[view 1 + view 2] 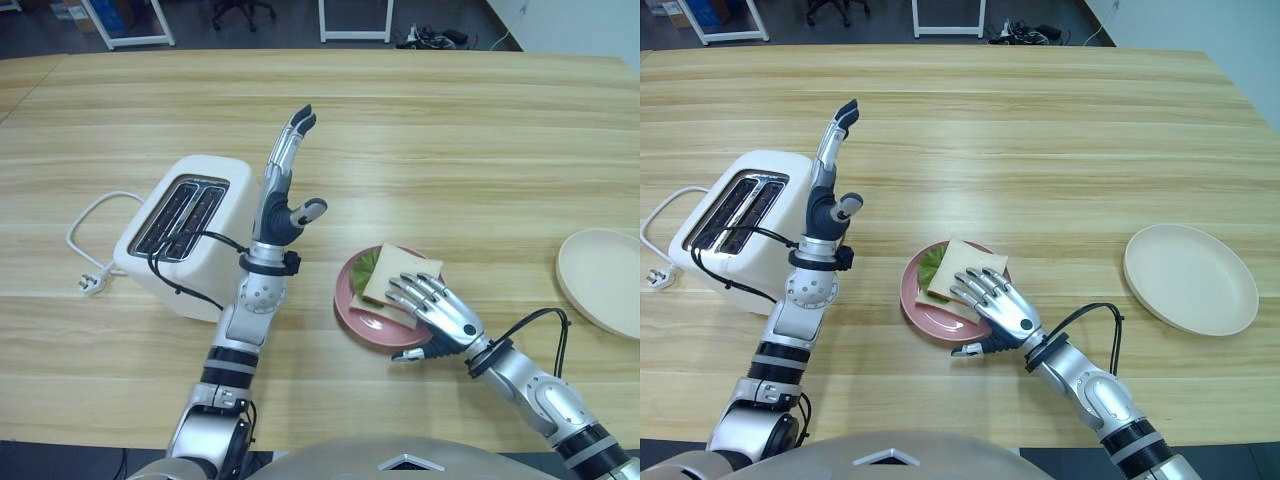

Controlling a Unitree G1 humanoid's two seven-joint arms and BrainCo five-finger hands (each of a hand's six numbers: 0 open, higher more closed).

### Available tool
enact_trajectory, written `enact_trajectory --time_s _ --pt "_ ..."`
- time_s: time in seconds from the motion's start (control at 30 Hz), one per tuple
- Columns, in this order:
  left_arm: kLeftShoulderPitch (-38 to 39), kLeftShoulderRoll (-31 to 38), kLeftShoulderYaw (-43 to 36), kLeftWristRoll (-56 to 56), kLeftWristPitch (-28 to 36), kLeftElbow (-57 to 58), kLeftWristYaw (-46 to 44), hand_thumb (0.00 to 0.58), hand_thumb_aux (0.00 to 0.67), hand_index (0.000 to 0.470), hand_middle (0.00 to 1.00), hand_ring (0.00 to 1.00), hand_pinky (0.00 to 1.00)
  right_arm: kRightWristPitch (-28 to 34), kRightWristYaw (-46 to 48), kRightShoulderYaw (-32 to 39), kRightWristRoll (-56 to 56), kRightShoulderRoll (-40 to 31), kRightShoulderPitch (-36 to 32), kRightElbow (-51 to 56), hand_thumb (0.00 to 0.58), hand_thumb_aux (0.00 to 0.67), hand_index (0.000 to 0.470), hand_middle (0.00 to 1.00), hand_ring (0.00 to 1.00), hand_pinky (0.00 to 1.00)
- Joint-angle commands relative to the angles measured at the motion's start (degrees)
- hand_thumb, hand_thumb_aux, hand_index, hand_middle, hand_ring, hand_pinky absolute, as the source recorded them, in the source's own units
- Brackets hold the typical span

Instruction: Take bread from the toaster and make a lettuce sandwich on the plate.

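The bread (402, 267) lies on lettuce (366, 268) on the pink plate (344, 300), near the middle of the table (450, 150). The right hand (437, 311) lies flat over the bread's near edge, fingers spread and gripping nothing; I can't tell if they press on it. The left hand (283, 190) stands upright just beside the white toaster (200, 167), fingers straight and holding nothing. A cream plate (600, 280) sits well apart at the right
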Motion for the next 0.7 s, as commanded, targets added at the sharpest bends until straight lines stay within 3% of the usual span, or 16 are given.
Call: enact_trajectory --time_s 0.03,0.17,0.3,0.43,0.47,0.5,0.53,0.57,0.6,0.63,0.7 --pt "6.9 -1.3 -1.7 -9.2 3.9 0.3 -7.5 0.0 0.0 0.0 0.0 0.0 0.0 1.9 -0.3 -0.2 -1.2 -4.0 4.1 7.5 0.0 0.0 0.0 0.0 0.0 0.0" --pt "11.3 -4.3 -1.3 -25.7 8.2 1.4 -17.5 0.0 0.0 0.0 0.0 0.0 0.0 -2.4 -12.6 -2.7 0.3 -4.1 1.9 2.1 0.0 0.0 0.0 0.0 0.0 0.0" --pt "14.1 -4.3 -0.5 -27.7 9.7 0.5 -20.7 0.0 0.0 0.0 0.0 0.0 0.0 -8.1 -21.2 -6.5 6.2 -2.5 3.0 -4.0 0.0 0.0 0.0 0.0 0.0 0.0" --pt "16.3 -3.5 -0.7 -25.4 9.7 -0.6 -21.8 0.0 0.0 0.0 0.0 0.0 0.0 -10.3 -23.4 -13.0 13.6 -1.2 5.2 -8.5 0.0 0.0 0.0 0.0 0.0 0.0" --pt "17.4 -2.8 -0.8 -24.1 10.0 -1.5 -21.8 0.04 0.024 0.017 0.15 0.15 0.15 -10.0 -22.7 -15.1 15.6 -1.1 6.0 -9.1 0.0 0.0 0.0 0.0 0.0 0.0" --pt "18.3 -2.2 -0.7 -22.6 10.5 -2.6 -21.6 0.575 0.607 0.426 1.0 1.0 1.0 -9.4 -21.5 -17.0 17.5 -1.2 6.8 -9.3 0.0 0.0 0.0 0.0 0.0 0.0" --pt "19.7 -0.8 -0.8 -20.7 11.9 -4.4 -21.9 0.58 0.67 0.47 1.0 1.0 1.0 -8.5 -19.9 -19.2 19.5 -1.5 8.0 -9.1 0.0 0.0 0.0 0.05 0.05 0.05" --pt "21.2 0.7 -1.0 -18.2 13.9 -6.4 -22.1 0.58 0.67 0.47 1.0 1.0 1.0 -7.7 -18.3 -21.3 21.1 -2.1 9.3 -8.5 0.227 0.147 0.103 1.0 1.0 1.0" --pt "22.7 2.3 -1.2 -15.6 16.2 -8.5 -22.6 0.58 0.67 0.47 1.0 1.0 1.0 -6.4 -17.2 -23.5 21.8 -2.5 10.7 -7.7 0.551 0.52 0.365 1.0 1.0 1.0" --pt "24.3 4.2 -1.5 -12.6 19.8 -10.8 -23.2 0.58 0.67 0.47 1.0 1.0 1.0 -3.2 -16.5 -25.2 18.9 -3.4 12.0 -6.1 0.58 0.67 0.47 1.0 1.0 1.0" --pt "27.2 6.8 -1.7 -8.0 26.8 -14.3 -24.3 0.58 0.67 0.47 1.0 1.0 1.0 1.5 -15.3 -27.0 13.4 -5.7 14.4 -2.8 0.58 0.67 0.47 1.0 1.0 1.0"
